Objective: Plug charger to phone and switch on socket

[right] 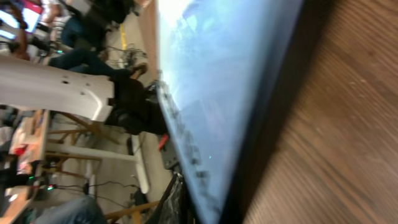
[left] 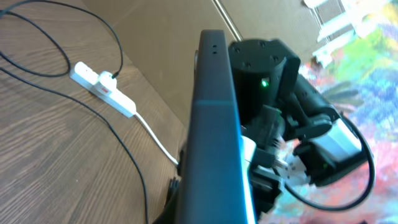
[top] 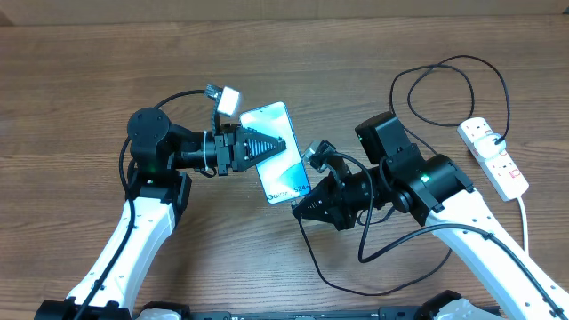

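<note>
On the left of the wooden table (top: 89, 80), the left gripper (top: 258, 147) reaches to the right, its fingers pressed together on the upper left part of the phone (top: 283, 173). The phone sits near the middle of the table, screen up in the overhead view, its long axis tilted. In the left wrist view it stands edge-on close to the camera as a dark band (left: 214, 124).

Just right of the phone's lower end is the right gripper (top: 302, 206), pointing left at that end with its jaws closed. It appears to pinch the connector end of the charger (top: 392, 92), though the tip itself is hidden. In the right wrist view the pale blue screen (right: 217, 93) fills a band down the middle of the picture.

The thin black cable runs down from that gripper, loops under the right arm and rises in a wide loop at the upper right. Its black plug (top: 495, 140) sits in the white power strip (top: 494, 164), which lies near the right edge. The thick white cord (top: 523, 209) trails from the strip toward the near edge.
</note>
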`<state>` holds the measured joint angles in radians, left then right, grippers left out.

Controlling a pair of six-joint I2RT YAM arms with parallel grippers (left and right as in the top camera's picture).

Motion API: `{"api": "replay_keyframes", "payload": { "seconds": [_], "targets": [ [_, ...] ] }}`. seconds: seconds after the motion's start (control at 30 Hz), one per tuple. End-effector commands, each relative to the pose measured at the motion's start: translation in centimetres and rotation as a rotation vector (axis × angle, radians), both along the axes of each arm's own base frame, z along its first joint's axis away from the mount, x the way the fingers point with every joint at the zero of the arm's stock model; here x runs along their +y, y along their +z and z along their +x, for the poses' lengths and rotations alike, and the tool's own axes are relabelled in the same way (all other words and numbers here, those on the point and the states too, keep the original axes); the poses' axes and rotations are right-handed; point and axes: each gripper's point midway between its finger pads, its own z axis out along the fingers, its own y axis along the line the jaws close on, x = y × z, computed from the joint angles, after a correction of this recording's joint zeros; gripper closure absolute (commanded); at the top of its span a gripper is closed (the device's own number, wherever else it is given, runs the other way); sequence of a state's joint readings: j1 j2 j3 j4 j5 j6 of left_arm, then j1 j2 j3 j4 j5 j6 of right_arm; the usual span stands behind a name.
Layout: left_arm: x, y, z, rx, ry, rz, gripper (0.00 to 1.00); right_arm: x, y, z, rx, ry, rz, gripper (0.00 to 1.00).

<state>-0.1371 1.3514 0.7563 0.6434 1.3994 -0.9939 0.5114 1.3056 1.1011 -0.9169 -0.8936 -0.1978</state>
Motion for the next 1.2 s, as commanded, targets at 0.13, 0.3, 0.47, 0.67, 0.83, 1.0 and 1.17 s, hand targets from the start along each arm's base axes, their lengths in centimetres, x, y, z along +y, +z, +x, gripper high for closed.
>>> {"api": "replay_keyframes", "payload": {
  "seconds": [0.13, 0.3, 0.47, 0.67, 0.83, 1.0, 1.17],
  "targets": [
    [2.5, 0.2, -0.4, -0.088, -0.044, 0.007, 0.96, -6.3, -5.5, 6.1, -0.079, -0.464, -0.472, 0.96],
    [4.1, 0.2, 0.4, -0.088, 0.004, 0.01, 0.96, -10.2, -7.2, 8.9, -0.091, -0.734, -0.657, 0.96],
    [4.4, 0.2, 0.6, -0.095, 0.016, 0.011, 0.96, -9.7, -11.9, 10.4, -0.038, -0.72, -0.748, 0.96],
    [4.4, 0.2, 0.2, -0.095, -0.01, 0.011, 0.96, -9.1, -17.3, 11.4, 0.055, -0.719, -0.823, 0.96],
    [4.4, 0.1, 0.1, -0.094, -0.017, 0.011, 0.96, -8.5, -18.9, 12.2, 0.064, -0.722, -0.819, 0.89],
    [4.4, 0.1, 0.1, -0.094, -0.017, 0.011, 0.96, -8.0, -19.5, 12.3, 0.077, -0.714, -0.806, 0.66],
    [4.4, 0.1, 0.1, -0.081, -0.017, 0.011, 0.96, -8.0, -19.5, 12.5, 0.074, -0.719, -0.8, 0.46]
  ]
}}
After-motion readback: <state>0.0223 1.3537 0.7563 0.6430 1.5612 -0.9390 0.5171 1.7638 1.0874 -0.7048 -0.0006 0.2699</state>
